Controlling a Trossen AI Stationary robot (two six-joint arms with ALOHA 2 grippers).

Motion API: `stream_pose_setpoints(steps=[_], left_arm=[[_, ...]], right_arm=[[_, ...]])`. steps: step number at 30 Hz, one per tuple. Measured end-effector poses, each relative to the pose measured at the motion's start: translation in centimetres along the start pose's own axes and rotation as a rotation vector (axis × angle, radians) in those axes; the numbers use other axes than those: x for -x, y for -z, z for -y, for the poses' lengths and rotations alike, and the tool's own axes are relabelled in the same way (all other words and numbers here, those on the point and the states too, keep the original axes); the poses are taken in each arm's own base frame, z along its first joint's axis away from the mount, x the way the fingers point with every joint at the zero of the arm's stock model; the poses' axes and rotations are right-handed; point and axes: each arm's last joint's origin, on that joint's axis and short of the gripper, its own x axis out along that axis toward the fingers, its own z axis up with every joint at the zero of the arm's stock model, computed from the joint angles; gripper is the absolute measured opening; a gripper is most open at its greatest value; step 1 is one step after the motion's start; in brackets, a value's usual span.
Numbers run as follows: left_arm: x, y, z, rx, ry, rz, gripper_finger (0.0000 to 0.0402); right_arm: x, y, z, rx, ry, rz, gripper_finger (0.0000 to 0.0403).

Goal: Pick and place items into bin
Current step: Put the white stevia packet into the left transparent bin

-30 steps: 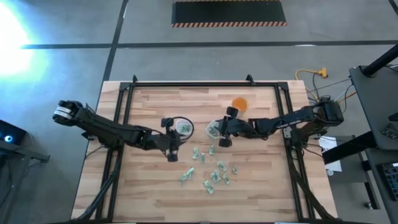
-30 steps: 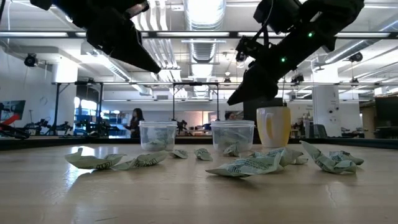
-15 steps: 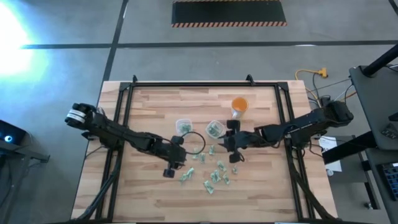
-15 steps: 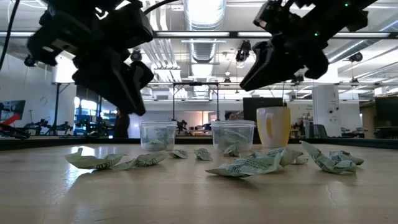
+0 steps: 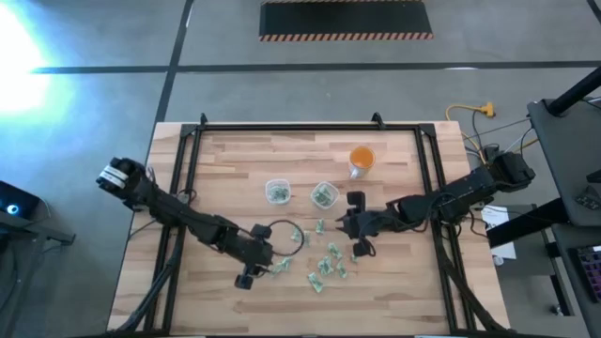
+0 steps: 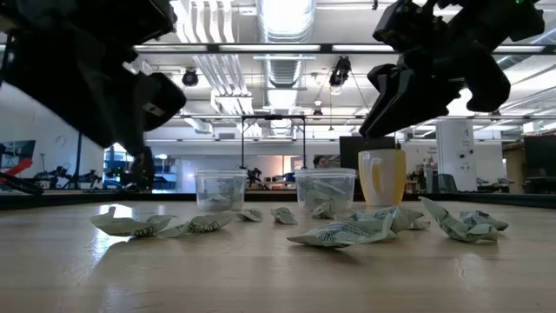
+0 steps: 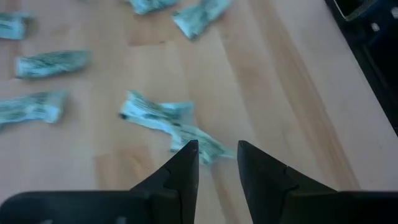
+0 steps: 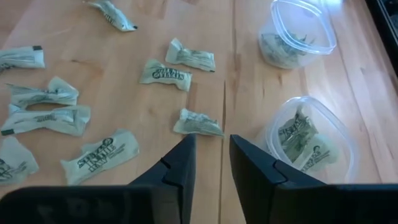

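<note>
Left claw point(image 5: 250, 272) sat low over the near part of the wooden table point(image 5: 225, 300), fingers point(image 7: 186, 163) parted by a narrow gap with nothing between them, tips just above one crumpled green-and-white wrapper point(image 7: 168, 124) at the near-left edge of the scatter. Other wrappers point(image 5: 324, 263) lay loose on the table mid-way, a dozen or so in a cluster between the two arms. Right claw point(image 5: 360, 237) hovered above the far-right side of that cluster, fingers point(image 8: 180, 165) a little apart, holding nothing, pointed at a small wrapper point(image 8: 198, 123) beside the nearer clear cup. Beyond the scatter stood two clear plastic cups, left cup point(image 5: 277, 192) and right cup point(image 5: 324, 195), each with a few wrappers already inside. Farther back and to the right, orange cup point(image 5: 362, 160) stood upright, apart from the clear ones. Low view showed the wrappers flat on the table in front of all three cups.
</note>
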Motion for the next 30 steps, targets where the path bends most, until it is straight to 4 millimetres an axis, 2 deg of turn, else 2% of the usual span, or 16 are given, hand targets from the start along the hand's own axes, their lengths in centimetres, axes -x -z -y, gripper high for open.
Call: stream_pose_setpoints(steps=[5, 16, 30], left_arm=[[-0.6, 0.5, 0.7, -0.023, -0.028, -0.018, 0.0093], [-3.4, 2.1, 0.3, -0.031, -0.069, -0.122, 0.0093], [-3.5, 1.7, 0.4, -0.030, -0.067, -0.083, 0.0093]], right_arm=[[0.0, 0.0, -0.1, 0.002, -0.003, 0.001, 0.0081], [0.0, 0.0, -0.1, -0.024, -0.003, 0.003, 0.0073], [0.0, -0.1, -0.1, -0.029, -0.002, 0.016, 0.0073]])
